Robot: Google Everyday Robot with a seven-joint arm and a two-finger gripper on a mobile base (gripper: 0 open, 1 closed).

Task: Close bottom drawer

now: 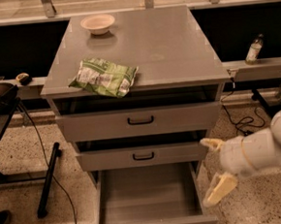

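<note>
The bottom drawer [147, 193] of the grey cabinet [174, 48] stands pulled far out at 6 o'clock, its grey interior bare. At its 3 o'clock hangs the gripper [215, 166], its cream fingers [219, 188] spread wide apart and holding nothing. The lower one is just beside the drawer's right wall; contact cannot be told. A green snack bag [104, 78] lies on the cabinet top.

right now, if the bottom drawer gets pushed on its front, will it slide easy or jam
The bottom drawer looks empty, so probably light and easy to slide. Its front is wide, so an off-centre push from the end effector, beside its right edge, might skew it.
</note>
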